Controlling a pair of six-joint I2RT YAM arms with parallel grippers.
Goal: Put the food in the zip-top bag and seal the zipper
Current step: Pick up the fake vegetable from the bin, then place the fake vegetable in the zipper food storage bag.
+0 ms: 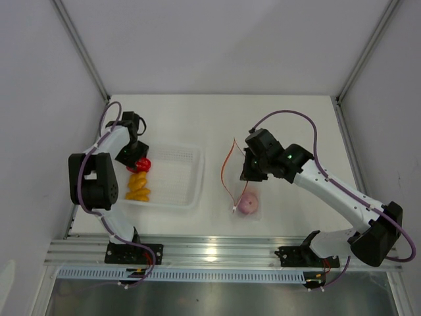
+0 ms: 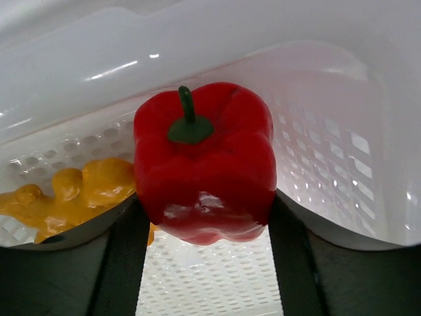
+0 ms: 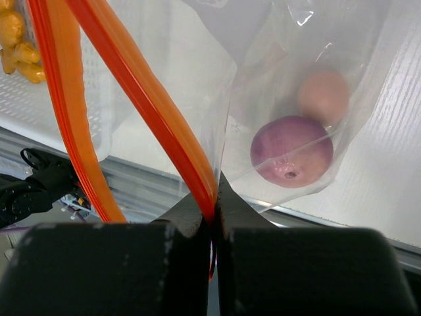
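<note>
Left wrist view: left gripper (image 2: 205, 224) pressed both flanks of the glossy pepper (image 2: 204, 164), wanting a firm, straight lift; right gripper (image 3: 214, 224), clamped on the zipper (image 3: 151, 112), held the bag (image 3: 296, 52) agape.

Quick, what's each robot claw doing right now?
Left gripper: closed on the glossy red toy pepper in the white perforated tray.
Right gripper: shut, pinching the red-orange zipper strip of the clear plastic zip-top bag.

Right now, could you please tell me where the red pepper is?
In the top view the red pepper sits on the left, inside the white tray, between the jaws of the left gripper, beside the orange-yellow piece.
</note>
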